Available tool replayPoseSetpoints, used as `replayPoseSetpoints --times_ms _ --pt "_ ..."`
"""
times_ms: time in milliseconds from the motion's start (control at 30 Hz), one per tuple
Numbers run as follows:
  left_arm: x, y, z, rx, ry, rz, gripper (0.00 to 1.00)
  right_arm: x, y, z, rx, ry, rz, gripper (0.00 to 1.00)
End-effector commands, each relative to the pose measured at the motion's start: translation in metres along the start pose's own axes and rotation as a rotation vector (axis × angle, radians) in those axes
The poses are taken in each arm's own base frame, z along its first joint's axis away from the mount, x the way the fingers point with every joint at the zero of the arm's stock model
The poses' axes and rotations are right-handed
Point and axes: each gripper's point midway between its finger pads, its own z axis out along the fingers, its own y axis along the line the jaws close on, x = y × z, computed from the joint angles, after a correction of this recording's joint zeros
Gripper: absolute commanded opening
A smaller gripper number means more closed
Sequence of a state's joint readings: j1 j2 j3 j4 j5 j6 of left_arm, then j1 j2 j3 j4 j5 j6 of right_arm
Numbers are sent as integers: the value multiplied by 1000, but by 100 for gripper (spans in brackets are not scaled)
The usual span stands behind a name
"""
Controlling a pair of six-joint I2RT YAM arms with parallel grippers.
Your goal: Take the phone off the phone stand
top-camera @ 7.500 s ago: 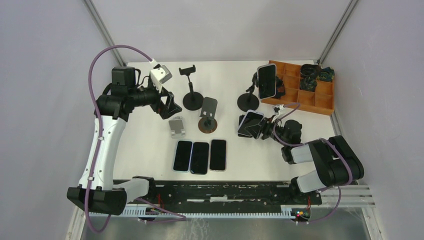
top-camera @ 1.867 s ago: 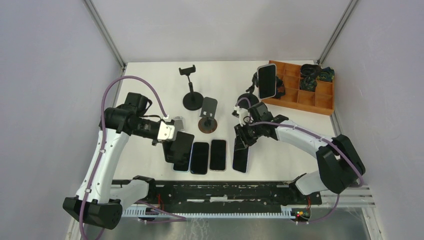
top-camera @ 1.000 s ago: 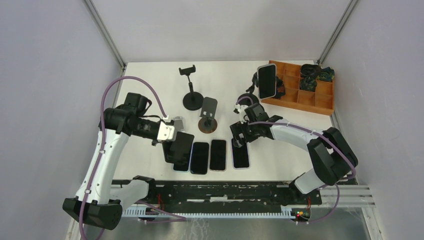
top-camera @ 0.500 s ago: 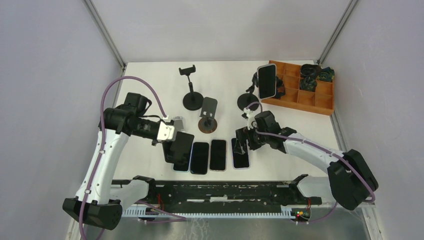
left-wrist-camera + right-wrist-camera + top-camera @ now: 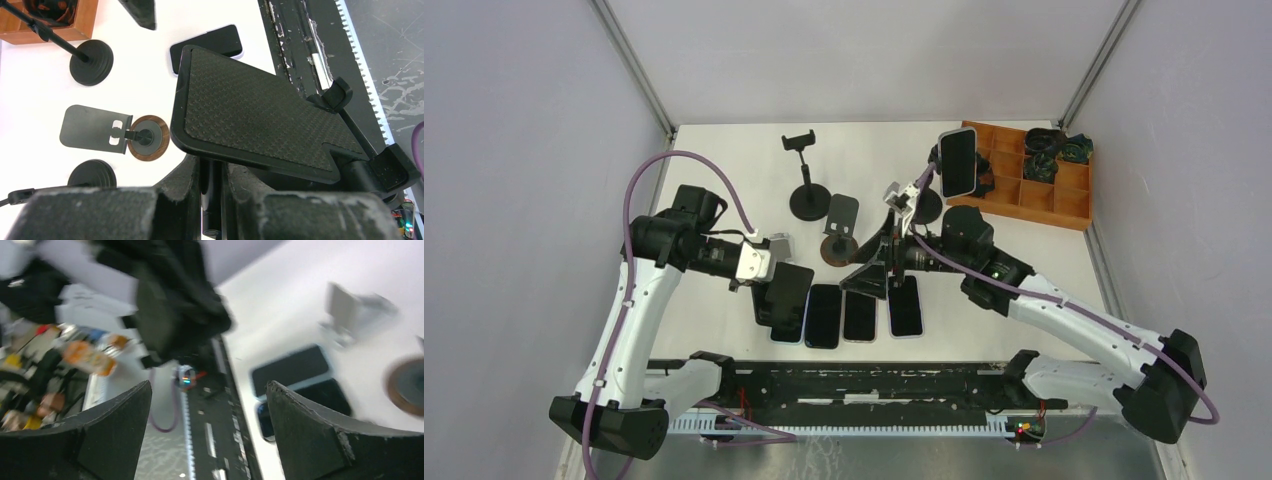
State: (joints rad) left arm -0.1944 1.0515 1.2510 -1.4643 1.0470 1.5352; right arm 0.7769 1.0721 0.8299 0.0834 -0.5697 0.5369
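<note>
A phone (image 5: 957, 163) with a pale rim stands upright in the clamp of a black phone stand (image 5: 921, 205) at the back right. My right gripper (image 5: 864, 272) hangs open and empty above the row of phones, well in front of that stand and pointing left. In the blurred right wrist view its fingers (image 5: 310, 435) stand wide apart with nothing between them. My left gripper (image 5: 762, 272) is shut on the stem of a black textured stand plate (image 5: 260, 125), held over the left end of the row.
Several dark phones lie side by side near the front edge, the rightmost phone (image 5: 905, 306) apart from my right gripper. An empty clamp stand (image 5: 804, 190) and a brown-based stand (image 5: 839, 240) stand mid-table. A wooden divided tray (image 5: 1064, 205) sits at the back right.
My right gripper has risen off the rightmost phone in the row and swung up and left, its wrist now over mid-table. The left arm has moved and its gripper has shut on the stand plate.
</note>
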Motion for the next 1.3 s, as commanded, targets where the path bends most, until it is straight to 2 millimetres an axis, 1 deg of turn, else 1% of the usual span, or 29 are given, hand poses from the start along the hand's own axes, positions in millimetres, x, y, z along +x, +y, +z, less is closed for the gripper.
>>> replayPoseSetpoints --times_ms 0,100,167,267,367,533,633,733,833,900,967,1067,1167,1267 --pt "-24 5 -2 -15 -76 79 2 -43 70 12 -264 -122 -70 89" --pt "-26 4 -3 -18 -85 82 2 -51 83 21 -337 -153 -51 86" --pt "-27 4 -3 -20 -85 86 2 -50 92 28 -385 -147 -29 83" --pt "-28 3 -4 -25 -80 96 2 -44 102 37 -442 -127 -3 79" --pt "-31 5 -5 -33 -86 111 2 -32 106 44 -457 -94 20 73" --pt "-37 12 -6 -54 -107 130 2 -22 107 44 -464 -99 56 63" --pt "-39 16 -6 -65 -115 129 2 -21 113 44 -487 -118 72 56" --pt "-40 18 -7 -72 -118 127 3 -22 117 48 -507 -135 103 47" --pt "-42 21 -8 -85 -119 120 3 -22 119 53 -526 -148 128 41" --pt "-43 22 -9 -92 -119 115 3 -23 121 56 -539 -160 140 36" --pt "-45 21 -9 -92 -125 110 3 -27 122 57 -548 -181 150 29" --pt "-49 19 -9 -88 -145 84 3 -35 126 56 -568 -222 152 22" --pt "-53 17 -9 -83 -165 48 2 -39 130 51 -594 -254 135 16" --pt "-59 17 -9 -75 -193 4 2 -40 126 45 -571 -308 60 3"
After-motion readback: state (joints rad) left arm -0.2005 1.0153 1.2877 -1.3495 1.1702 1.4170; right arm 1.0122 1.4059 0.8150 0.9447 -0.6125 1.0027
